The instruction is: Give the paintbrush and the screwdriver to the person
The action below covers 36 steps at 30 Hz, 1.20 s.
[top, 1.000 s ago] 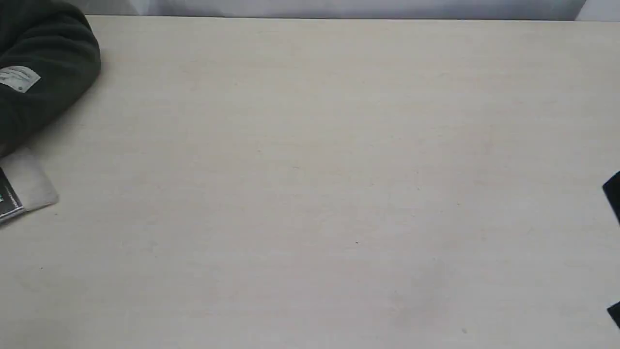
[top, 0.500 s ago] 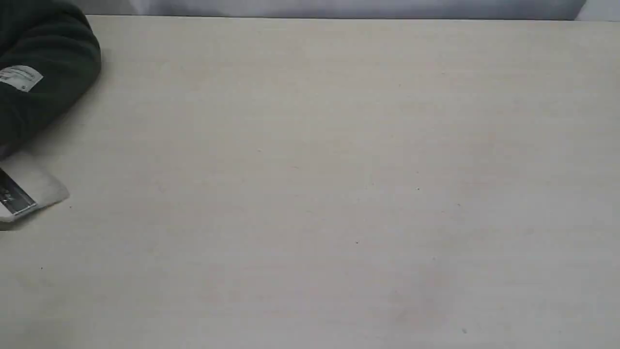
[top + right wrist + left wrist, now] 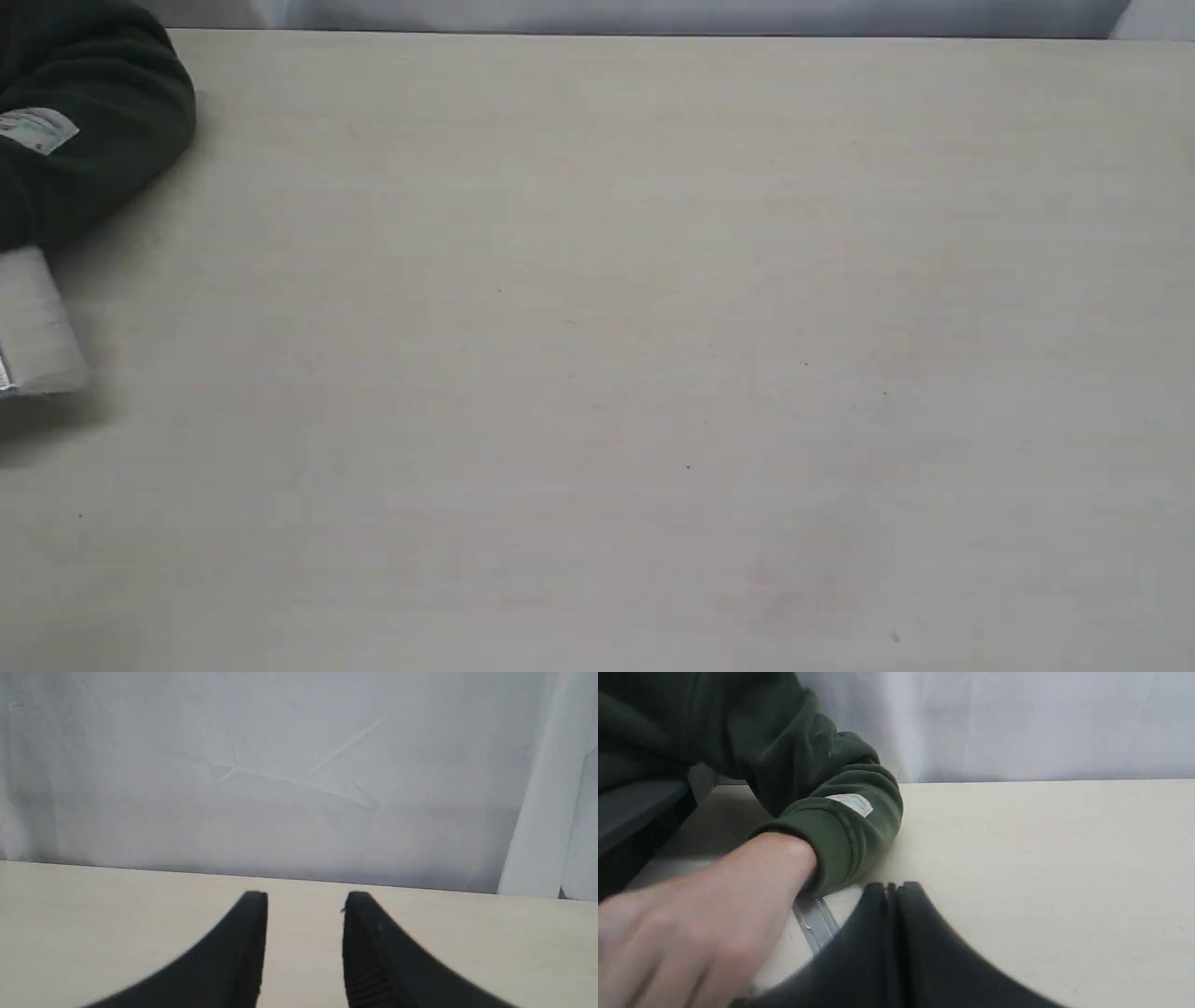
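Only the person (image 3: 93, 121) and the paintbrush (image 3: 37, 327) block the table (image 3: 653, 373) at its left edge; elsewhere lies open

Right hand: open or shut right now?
Open. In the right wrist view the right hand has its jaws apart, with bare table showing between them and nothing held.

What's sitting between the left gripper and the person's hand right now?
The paintbrush: in the left wrist view its metal ferrule shows between the person's hand and the shut left gripper, partly hidden by both.

Left jaws seemingly together, right jaws apart.
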Each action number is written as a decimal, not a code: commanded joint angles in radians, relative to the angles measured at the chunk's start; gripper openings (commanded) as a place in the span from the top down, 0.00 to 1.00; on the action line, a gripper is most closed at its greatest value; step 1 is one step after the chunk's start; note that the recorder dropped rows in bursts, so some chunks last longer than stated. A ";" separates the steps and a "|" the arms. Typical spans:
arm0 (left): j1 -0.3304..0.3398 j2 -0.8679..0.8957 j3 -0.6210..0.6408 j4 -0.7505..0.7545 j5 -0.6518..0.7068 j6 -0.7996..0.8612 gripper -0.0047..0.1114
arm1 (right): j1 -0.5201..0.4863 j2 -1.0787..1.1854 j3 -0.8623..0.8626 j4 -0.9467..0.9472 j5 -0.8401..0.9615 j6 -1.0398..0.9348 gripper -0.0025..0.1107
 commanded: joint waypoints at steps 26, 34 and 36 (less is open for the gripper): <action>-0.008 -0.002 0.002 -0.002 -0.011 -0.002 0.96 | -0.005 -0.006 0.003 -0.005 0.006 -0.006 0.71; -0.008 -0.002 0.002 -0.005 -0.010 -0.002 0.96 | -0.005 -0.006 0.003 0.007 0.053 -0.015 0.71; -0.008 -0.002 0.002 -0.005 -0.010 -0.002 0.96 | -0.005 -0.006 0.003 0.011 0.053 -0.022 0.71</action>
